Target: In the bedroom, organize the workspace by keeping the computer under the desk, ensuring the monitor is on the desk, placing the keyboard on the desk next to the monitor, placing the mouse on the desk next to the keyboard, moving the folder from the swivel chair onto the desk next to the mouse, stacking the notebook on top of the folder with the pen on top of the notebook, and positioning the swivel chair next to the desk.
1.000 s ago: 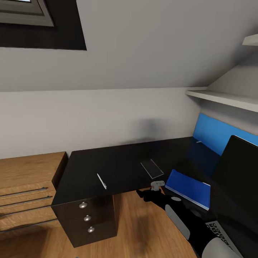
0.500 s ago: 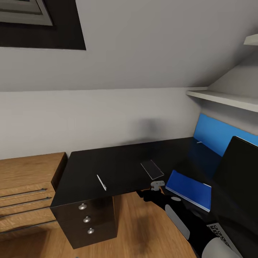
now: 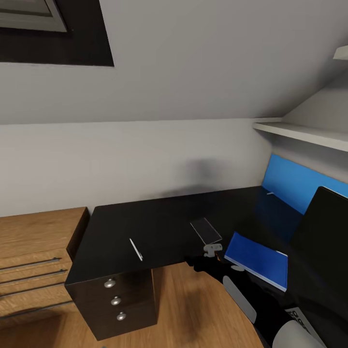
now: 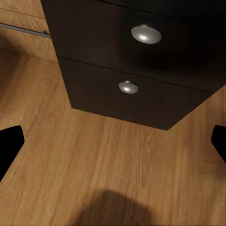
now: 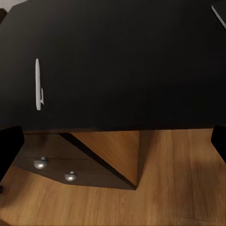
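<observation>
Glossy black desk [image 3: 164, 217], smooth metal drawer knobs [image 4: 146, 34], wood-grain plank floor [image 4: 113, 165], silvery pen [image 5: 38, 84]

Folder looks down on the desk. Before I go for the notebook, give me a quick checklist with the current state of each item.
1. Folder flat on the desk: ok.
2. Notebook on the desk, apart from the folder, not yet stacked: not ok.
3. Pen lies near the desk's front edge, away from the notebook: not ok.
4. Right claw open and empty, in front of the desk edge: ok.
5. Left claw open, facing the drawer unit: ok.
6. Mouse position: cannot tell.
</observation>
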You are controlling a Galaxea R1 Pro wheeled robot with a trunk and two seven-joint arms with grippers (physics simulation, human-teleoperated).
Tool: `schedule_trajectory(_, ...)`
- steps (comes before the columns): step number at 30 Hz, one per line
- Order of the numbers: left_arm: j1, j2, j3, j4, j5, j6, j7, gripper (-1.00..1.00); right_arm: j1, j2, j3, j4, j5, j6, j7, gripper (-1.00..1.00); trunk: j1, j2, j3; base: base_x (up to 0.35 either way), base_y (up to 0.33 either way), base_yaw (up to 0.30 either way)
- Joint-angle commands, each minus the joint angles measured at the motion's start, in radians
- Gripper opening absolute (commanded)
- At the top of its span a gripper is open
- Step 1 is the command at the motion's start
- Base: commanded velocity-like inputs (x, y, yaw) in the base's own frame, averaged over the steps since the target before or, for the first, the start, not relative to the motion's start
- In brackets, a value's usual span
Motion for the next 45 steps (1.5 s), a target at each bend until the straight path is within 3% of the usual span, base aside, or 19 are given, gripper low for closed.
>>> schedule_trajectory(1,-0.001,0.0,-0.008,0.001,0.006,-0.003,0.003,1.0,-0.001,-0.001,0.002,-0.001,-0.005,0.003,0.0,1.0,0.0,-0.001,-0.001,0.011,0.0,0.0)
schedule_trajectory(15,-0.001,0.0,-0.008,0.001,0.007,-0.004,0.006,1.0,-0.001,0.003,0.001,-0.001,-0.004,0.005,-0.006,1.0,0.0,-0.001,-0.001,0.002,0.0,0.0)
schedule_trajectory(19,-0.001,0.002,-0.008,0.001,0.006,-0.004,0.006,1.0,-0.001,0.011,0.0,-0.002,-0.003,0.005,-0.048,1.0,0.0,-0.001,-0.001,0.0,0.0,0.0)
schedule_trajectory(23,-0.001,0.006,-0.008,0.001,0.006,-0.005,0.007,1.0,-0.001,0.028,0.001,-0.006,-0.001,0.0,-0.167,1.0,0.0,-0.001,-0.001,0.0,0.0,0.0)
schedule_trajectory(24,-0.001,0.008,-0.008,0.001,0.006,-0.006,0.007,1.0,-0.001,0.034,0.001,-0.008,0.0,-0.001,-0.237,1.0,0.0,-0.001,-0.001,0.0,0.0,0.0)
schedule_trajectory(27,-0.001,0.015,-0.008,0.001,0.007,-0.004,0.008,1.0,-0.001,0.043,0.002,-0.011,0.001,-0.007,-0.352,1.0,0.0,-0.001,-0.001,0.0,0.0,0.0)
schedule_trajectory(31,-0.001,0.03,-0.008,0.002,0.008,-0.003,0.01,1.0,-0.001,0.05,0.007,-0.025,0.012,-0.018,-0.405,1.0,0.0,-0.001,-0.001,0.0,0.0,0.0)
schedule_trajectory(36,0.001,0.04,-0.008,0.002,0.009,-0.003,0.01,1.0,-0.005,0.065,0.007,-0.034,0.071,-0.021,-0.416,1.0,0.0,-0.001,-0.001,0.0,0.0,0.0)
schedule_trajectory(40,0.025,0.044,-0.008,0.002,0.009,-0.003,0.005,1.0,-0.011,0.072,0.003,-0.023,0.183,-0.018,-0.413,1.0,0.0,-0.001,-0.001,0.0,0.0,0.0)
schedule_trajectory(45,0.037,0.044,-0.008,0.002,0.008,-0.005,-0.001,1.0,-0.013,0.075,0.006,0.016,0.279,-0.017,-0.349,1.0,0.0,-0.001,-0.001,0.064,0.0,0.0)
